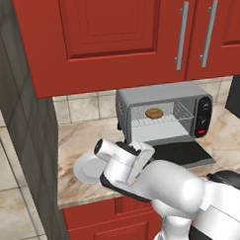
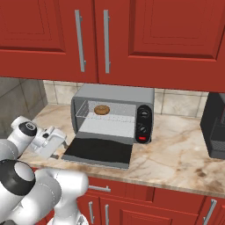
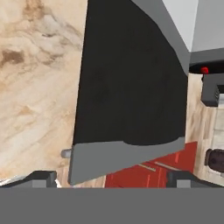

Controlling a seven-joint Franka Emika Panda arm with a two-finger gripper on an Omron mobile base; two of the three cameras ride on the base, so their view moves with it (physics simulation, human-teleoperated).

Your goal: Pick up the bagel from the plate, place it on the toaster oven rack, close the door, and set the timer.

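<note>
The grey toaster oven (image 1: 160, 93) (image 2: 114, 93) stands on the counter with its door (image 1: 185, 153) (image 2: 99, 151) folded down flat. The golden bagel (image 1: 154, 113) (image 2: 101, 110) lies on the wire rack (image 1: 164, 124) (image 2: 110, 119) inside the cavity. The light plate (image 1: 87, 169) sits bare to the oven's left, partly behind my arm. My gripper (image 3: 111, 179) is open with nothing between its fingers. It hovers just off the door's left front corner. In the hand view the door's dark glass (image 3: 131, 87) and grey front frame lie right ahead.
Red wall cabinets (image 1: 113, 33) hang low over the oven. A grey tiled wall (image 1: 23, 121) closes the counter's left end. A dark appliance (image 2: 215, 127) stands at the right. The oven's knobs (image 2: 143, 123) sit on its right panel. Bare marble counter (image 2: 176, 154) lies right of the door.
</note>
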